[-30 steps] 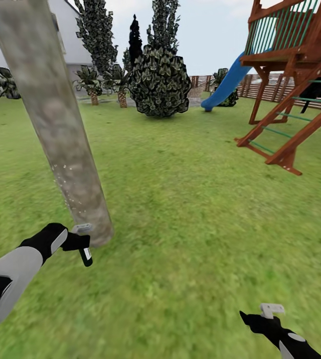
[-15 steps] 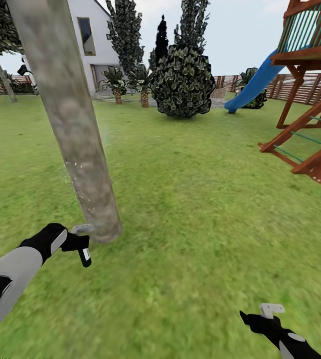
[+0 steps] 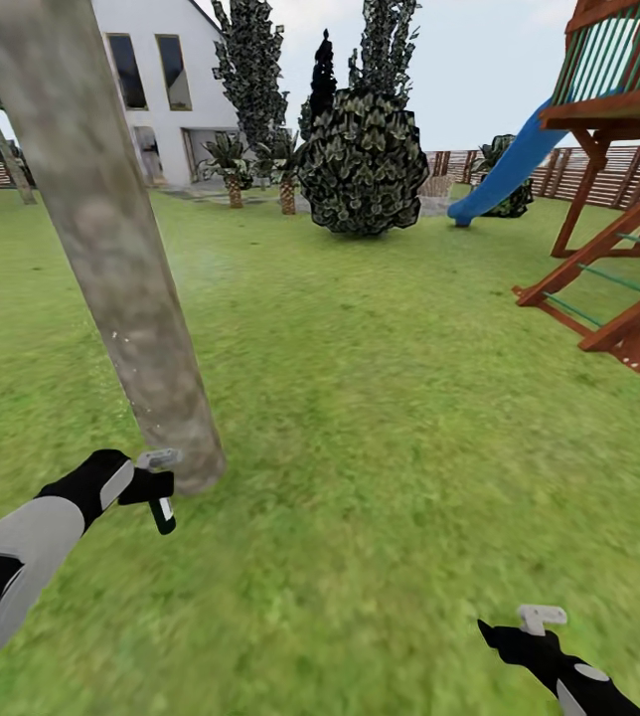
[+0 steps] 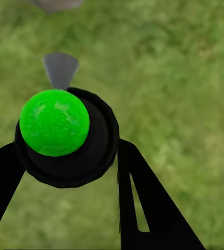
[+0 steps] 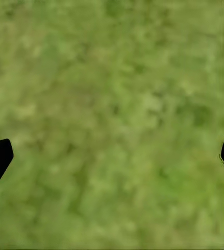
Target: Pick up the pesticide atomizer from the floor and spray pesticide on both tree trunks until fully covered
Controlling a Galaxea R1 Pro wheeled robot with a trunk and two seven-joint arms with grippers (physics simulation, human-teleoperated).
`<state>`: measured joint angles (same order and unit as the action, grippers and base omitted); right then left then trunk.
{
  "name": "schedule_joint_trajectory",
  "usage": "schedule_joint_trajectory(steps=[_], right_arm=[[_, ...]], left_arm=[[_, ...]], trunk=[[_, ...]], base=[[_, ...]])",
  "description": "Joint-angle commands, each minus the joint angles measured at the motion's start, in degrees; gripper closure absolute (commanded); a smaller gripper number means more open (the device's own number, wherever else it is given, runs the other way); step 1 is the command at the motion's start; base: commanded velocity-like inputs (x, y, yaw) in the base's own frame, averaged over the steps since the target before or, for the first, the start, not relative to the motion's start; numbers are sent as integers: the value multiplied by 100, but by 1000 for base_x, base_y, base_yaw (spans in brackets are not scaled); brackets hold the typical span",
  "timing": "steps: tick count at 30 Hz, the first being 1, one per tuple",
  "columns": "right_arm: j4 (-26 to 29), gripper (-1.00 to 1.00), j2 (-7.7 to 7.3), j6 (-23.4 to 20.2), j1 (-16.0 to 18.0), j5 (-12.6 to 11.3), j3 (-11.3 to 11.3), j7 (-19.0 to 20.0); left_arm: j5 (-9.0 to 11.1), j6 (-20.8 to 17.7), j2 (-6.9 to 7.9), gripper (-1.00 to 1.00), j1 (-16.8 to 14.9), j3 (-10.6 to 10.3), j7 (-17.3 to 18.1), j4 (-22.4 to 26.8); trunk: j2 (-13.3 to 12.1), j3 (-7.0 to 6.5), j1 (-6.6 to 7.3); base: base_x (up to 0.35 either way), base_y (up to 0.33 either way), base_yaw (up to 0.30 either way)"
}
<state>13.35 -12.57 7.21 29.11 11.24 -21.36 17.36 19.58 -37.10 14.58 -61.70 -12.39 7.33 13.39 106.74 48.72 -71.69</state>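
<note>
A thick mottled grey-brown tree trunk (image 3: 111,239) leans across the left of the head view, with a few pale pesticide specks (image 3: 124,343) on its lower part. My left gripper (image 3: 151,487) is shut on the pesticide atomizer (image 3: 164,513) just beside the trunk's base, and the light grey trigger head (image 3: 159,458) points at the bark. In the left wrist view the dark bottle (image 4: 91,156) with its green spot (image 4: 53,122) sits between my black fingers (image 4: 148,208). My right gripper (image 3: 519,636) hangs low at the right, open over bare grass (image 5: 113,156).
A wooden play tower (image 3: 618,189) with a blue slide (image 3: 504,169) stands at the right. A big dark bush (image 3: 363,164), short palms (image 3: 231,159), a white house (image 3: 151,89) and a slatted fence (image 3: 459,164) line the back. Another leaning trunk (image 3: 4,149) stands far left.
The view has swung a little, so the house shifted sideways in the picture. Both arms keep their places, the left still holding the atomizer by the trunk base.
</note>
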Motion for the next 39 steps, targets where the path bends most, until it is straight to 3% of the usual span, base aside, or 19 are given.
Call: schedule_joint_trajectory(steps=[1, 8, 11, 12, 15, 17, 19, 21, 24, 27, 29, 32, 34, 37, 39], right_arm=[[0, -100, 0, 0, 1, -5, -3, -3], [0, -100, 0, 0, -1, -8, -9, -5], [0, -100, 0, 0, 3, -8, -9, -5], [0, -100, 0, 0, 2, -6, -9, -5], [0, -100, -4, 0, 1, -8, -9, -5], [0, -100, -8, 0, -1, -8, -9, -5], [0, -100, -9, 0, 1, -8, -9, -5], [0, -100, -14, 0, 2, -8, -9, -5], [0, -100, -17, 0, 1, -6, -9, -5], [0, -100, -11, 0, 3, -1, -9, -5], [-5, -100, -9, 0, 1, 1, -9, -5], [-2, -100, -9, 0, 4, 1, -9, -5], [-1, -100, -9, 0, 0, 1, -9, -5], [-1, -100, -9, 0, 3, 1, -9, -5], [0, -100, -17, 0, 2, -1, -9, -5]], left_arm=[[2, 3, 1, 100, 1, 0, -4, -12], [2, 219, 1, 100, 5, 7, -10, 15], [3, 59, 10, 100, -125, -14, 8, 86], [3, -143, 13, 100, -233, -18, 11, 167], [-7, -1235, 28, 100, -839, -25, 50, 609], [-13, -1786, 53, 100, -1389, -26, 52, 806], [-35, -2023, 83, 100, -1919, -28, 51, 845], [-48, -2056, 137, 100, -2129, -27, 44, 806], [-66, -2035, 196, 100, -1977, -33, 19, 767], [-29, -1969, 200, 100, -1338, -21, 7, 777], [-23, -1611, 190, 100, -895, -12, -1, 774], [-20, -1370, 197, 100, -793, -6, -7, 780], [-29, -1367, 222, 100, -968, -8, -7, 785], [-32, -1743, 260, 100, -1677, -9, -139, 778], [-36, -2020, 264, 100, -2401, -14, -316, 773]], trunk=[[0, 0, 0], [0, 0, 0], [0, 0, 0], [0, 0, 0], [0, 0, 0], [0, 0, 0], [0, 0, 0], [0, 0, 0], [0, 0, 0], [0, 0, 0], [0, 0, 0], [0, 0, 0], [0, 0, 0], [0, 0, 0], [0, 0, 0]], base=[[1, -58, 27], [0, -7, 241], [0, 0, 155], [0, 0, 37], [0, 0, 11], [0, 0, 2], [0, 0, 0], [0, 0, 0], [0, 0, 0], [0, 0, 0], [0, 0, 0], [0, 0, 0], [0, 0, 0], [0, 0, 0], [0, 0, 0]])
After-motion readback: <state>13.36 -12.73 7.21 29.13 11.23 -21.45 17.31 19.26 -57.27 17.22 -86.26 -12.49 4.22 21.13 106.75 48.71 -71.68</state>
